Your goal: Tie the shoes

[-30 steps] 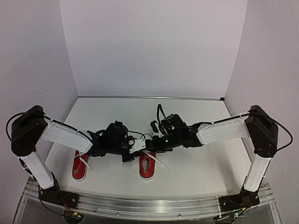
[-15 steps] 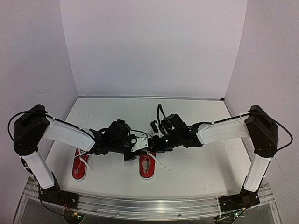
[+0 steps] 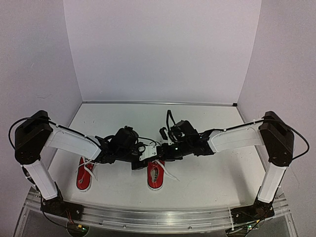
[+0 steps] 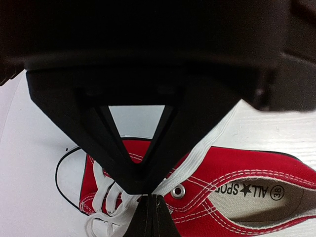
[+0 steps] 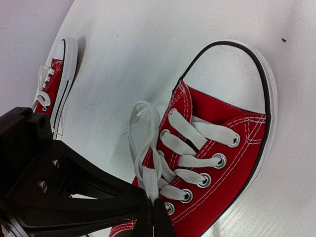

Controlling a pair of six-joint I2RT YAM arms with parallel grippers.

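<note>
Two red sneakers with white laces lie near the front edge: one under both grippers [image 3: 155, 176] and one at the left [image 3: 83, 176]. My left gripper [image 3: 141, 157] hangs over the middle shoe [image 4: 237, 165], shut on a white lace [image 4: 197, 158] that runs up to the right from the top eyelet. My right gripper [image 3: 157, 153] meets it from the right, shut on a lace loop [image 5: 148, 143] at the tongue side of the same shoe [image 5: 222, 143]. The left shoe's laces lie loose; it also shows in the right wrist view [image 5: 55, 81].
The white table [image 3: 197, 123] is walled by pale panels at the back and sides. A metal rail [image 3: 158, 217] runs along the front edge between the two arm bases. The two grippers sit almost against each other above the middle shoe.
My left arm has shifted slightly right, toward the right gripper. The right arm and both shoes have not visibly moved.
</note>
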